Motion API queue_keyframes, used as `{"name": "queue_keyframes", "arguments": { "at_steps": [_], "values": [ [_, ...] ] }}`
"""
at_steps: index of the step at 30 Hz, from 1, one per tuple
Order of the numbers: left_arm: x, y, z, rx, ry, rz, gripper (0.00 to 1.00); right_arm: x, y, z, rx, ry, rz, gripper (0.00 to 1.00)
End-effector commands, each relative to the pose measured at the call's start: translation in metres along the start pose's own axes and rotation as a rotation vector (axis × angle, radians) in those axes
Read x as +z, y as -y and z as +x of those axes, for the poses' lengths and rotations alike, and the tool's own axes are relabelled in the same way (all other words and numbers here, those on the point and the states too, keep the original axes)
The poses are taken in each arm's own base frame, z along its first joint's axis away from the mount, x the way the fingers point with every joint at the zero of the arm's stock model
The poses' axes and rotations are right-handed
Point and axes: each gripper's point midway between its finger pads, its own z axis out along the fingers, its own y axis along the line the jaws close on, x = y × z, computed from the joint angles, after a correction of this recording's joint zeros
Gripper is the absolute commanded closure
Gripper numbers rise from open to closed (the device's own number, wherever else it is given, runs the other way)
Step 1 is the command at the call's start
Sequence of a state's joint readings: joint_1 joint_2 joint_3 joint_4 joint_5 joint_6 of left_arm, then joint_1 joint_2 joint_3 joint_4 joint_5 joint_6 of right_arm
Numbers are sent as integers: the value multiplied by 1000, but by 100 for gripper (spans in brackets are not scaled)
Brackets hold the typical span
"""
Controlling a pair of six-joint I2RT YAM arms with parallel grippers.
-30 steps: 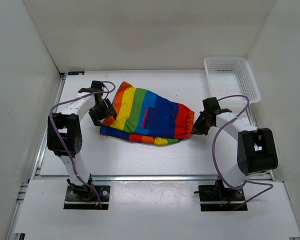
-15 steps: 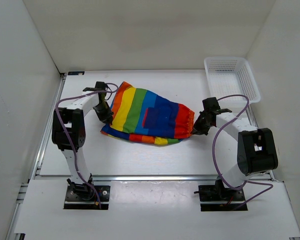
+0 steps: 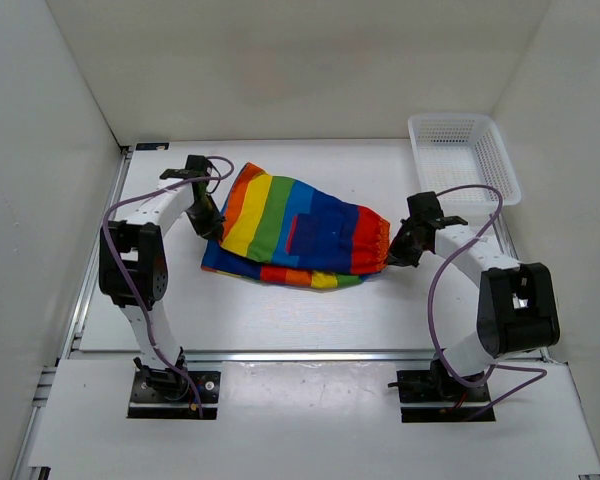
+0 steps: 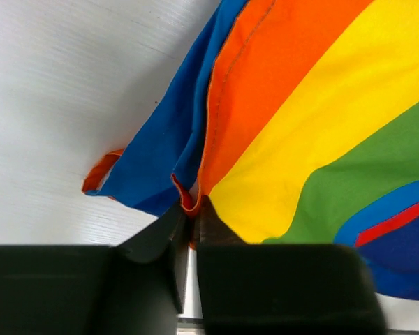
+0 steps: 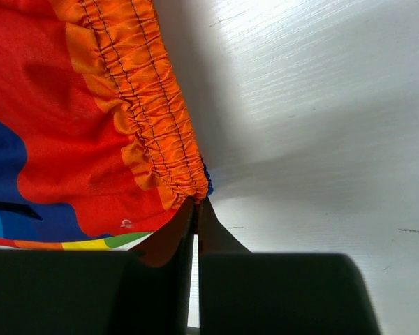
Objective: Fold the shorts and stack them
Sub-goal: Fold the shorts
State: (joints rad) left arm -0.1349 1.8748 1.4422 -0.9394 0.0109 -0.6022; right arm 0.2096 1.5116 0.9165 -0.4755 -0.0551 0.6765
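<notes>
The rainbow-striped shorts (image 3: 300, 232) lie folded on the white table, waistband to the right, dark blue pocket on top. My left gripper (image 3: 209, 221) is shut on the shorts' left leg hem; in the left wrist view the orange hem edge (image 4: 190, 202) is pinched between the jaws of the left gripper (image 4: 191, 209). My right gripper (image 3: 392, 253) is shut on the lower corner of the gathered orange waistband (image 5: 150, 105); in the right wrist view the closed tips of the right gripper (image 5: 196, 204) hold the shorts (image 5: 63, 125) at that corner.
A white mesh basket (image 3: 463, 156) stands at the back right corner of the table (image 3: 300, 310). White walls enclose the table on the left, back and right.
My left gripper closed on the left hem. The right gripper kept its grip and barely moved.
</notes>
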Motion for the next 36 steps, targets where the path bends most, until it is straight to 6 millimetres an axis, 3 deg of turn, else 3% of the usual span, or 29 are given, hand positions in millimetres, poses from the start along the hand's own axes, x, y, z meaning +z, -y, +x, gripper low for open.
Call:
{"name": "queue_keyframes", "arguments": {
  "at_steps": [1,2,7,11,14,17,21,22,24,25,28,30,31,33,35,36],
  "values": [
    [-24,8,-11,3,66,40,85,-12,-7,-12,-22,41,-11,100],
    [-24,8,-11,3,66,40,90,-11,-4,-9,-21,34,-6,100],
    [-35,7,-12,3,81,40,90,-16,-7,-11,-23,50,-18,100],
    [-81,12,-31,-8,176,85,90,-31,-14,-18,-44,61,-26,100],
    [-112,4,-31,-28,215,103,90,-48,-22,-21,-62,94,-67,100],
    [-119,-4,-14,-37,218,121,90,-57,-24,-22,-73,107,-76,100],
    [-109,-22,24,-77,187,136,90,-55,-27,-18,-102,88,-109,100],
    [-89,-30,45,-96,121,123,90,-49,-24,-11,-117,65,-97,100],
    [-72,-35,56,-111,101,123,90,-34,-19,-7,-114,45,-82,100],
    [-58,-38,71,-120,52,104,90,-28,-15,-5,-121,32,-73,100],
    [-33,-49,82,-133,25,37,89,-2,-4,10,-121,-27,-35,100],
    [-27,-51,81,-133,21,22,73,10,0,22,-113,-90,-34,97],
    [-25,-50,83,-108,4,29,53,10,-5,21,-127,-90,-61,74],
    [-32,-47,81,-82,13,50,31,7,-12,22,-140,-93,-102,47],
    [-52,-45,68,-39,61,47,2,-4,-17,15,-157,-51,-122,27],
    [-60,-47,59,-36,84,39,1,-8,-19,9,-171,-24,-124,23]
  ]
}}
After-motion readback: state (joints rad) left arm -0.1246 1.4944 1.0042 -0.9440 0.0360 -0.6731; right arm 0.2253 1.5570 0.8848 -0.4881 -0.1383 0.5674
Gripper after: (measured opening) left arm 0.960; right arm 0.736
